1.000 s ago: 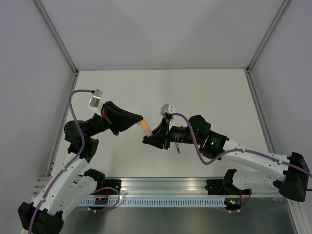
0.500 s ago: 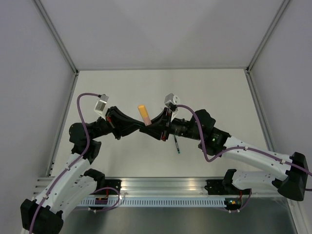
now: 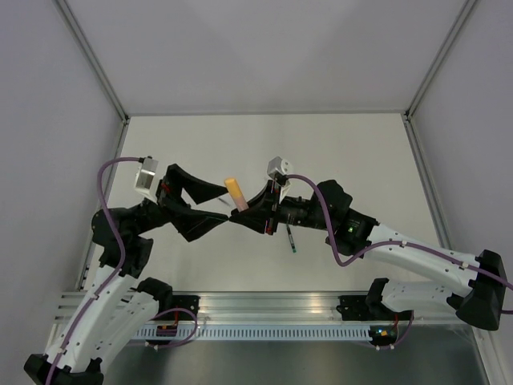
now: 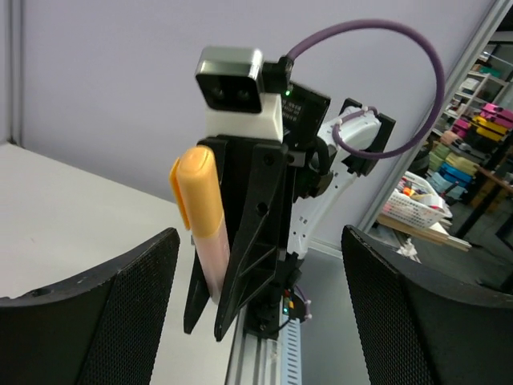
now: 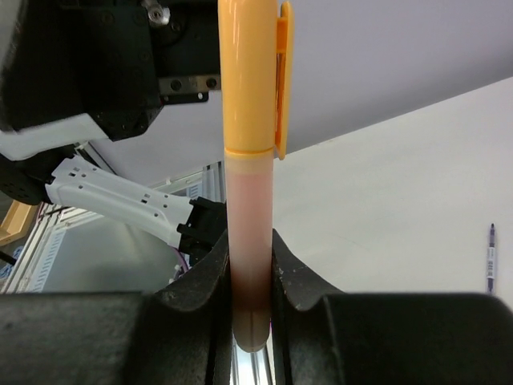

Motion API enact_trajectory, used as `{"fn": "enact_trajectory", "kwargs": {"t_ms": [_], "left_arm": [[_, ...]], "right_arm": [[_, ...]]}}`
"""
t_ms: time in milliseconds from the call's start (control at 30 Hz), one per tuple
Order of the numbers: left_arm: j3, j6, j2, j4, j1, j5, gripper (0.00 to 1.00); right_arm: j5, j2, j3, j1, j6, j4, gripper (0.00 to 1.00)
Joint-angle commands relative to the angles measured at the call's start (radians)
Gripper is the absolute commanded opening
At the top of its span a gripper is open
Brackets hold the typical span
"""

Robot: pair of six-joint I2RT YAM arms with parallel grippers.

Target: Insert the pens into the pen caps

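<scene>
The pale orange pen (image 5: pixel 250 233) stands upright in my right gripper (image 5: pixel 251 305), which is shut on its lower body. An orange-yellow pen cap (image 5: pixel 248 80) sits on the pen's upper end. In the top view the capped pen (image 3: pixel 235 192) is held above the table's middle by the right gripper (image 3: pixel 239 212). My left gripper (image 3: pixel 225 204) faces it from the left, open, its fingers apart from the pen. In the left wrist view the capped pen (image 4: pixel 198 196) shows between my wide-apart fingers (image 4: pixel 92 321). A dark pen with green ends (image 3: pixel 291 238) lies on the table under the right arm.
The white table (image 3: pixel 353 152) is walled by grey panels on three sides, with an aluminium rail (image 3: pixel 264 309) along the near edge. Another pen (image 5: pixel 490 258) shows at the right edge of the right wrist view.
My left gripper was shut and empty beside the capped pen; it has opened. The cap stays on the pen, which the right gripper has turned more upright.
</scene>
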State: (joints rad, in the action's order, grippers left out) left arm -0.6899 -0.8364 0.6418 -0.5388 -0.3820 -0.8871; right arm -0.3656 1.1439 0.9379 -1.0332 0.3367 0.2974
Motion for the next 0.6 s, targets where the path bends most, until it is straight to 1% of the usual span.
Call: {"fn": "enact_trajectory", "kwargs": {"t_ms": [0,167,400,500,567], "left_arm": [[-0.072,0.094,-0.016,0.095,0.000,0.076,0.87],[-0.108,0.095,0.015,0.082,0.000,0.102,0.86],[-0.123,0.105,0.064,0.057,0.000,0.108,0.85],[-0.119,0.111,0.081,0.054,0.000,0.106,0.82],[-0.105,0.100,0.090,0.020,0.000,0.094,0.80]], "right_arm": [[-0.061,-0.018,-0.005,-0.004,0.001,0.023,0.00],[-0.108,-0.006,-0.010,-0.004,0.015,0.037,0.00],[-0.133,0.008,-0.005,-0.004,0.027,0.046,0.00],[-0.136,0.005,-0.002,-0.005,0.030,0.046,0.00],[-0.136,0.005,0.001,-0.004,0.033,0.045,0.00]]}}
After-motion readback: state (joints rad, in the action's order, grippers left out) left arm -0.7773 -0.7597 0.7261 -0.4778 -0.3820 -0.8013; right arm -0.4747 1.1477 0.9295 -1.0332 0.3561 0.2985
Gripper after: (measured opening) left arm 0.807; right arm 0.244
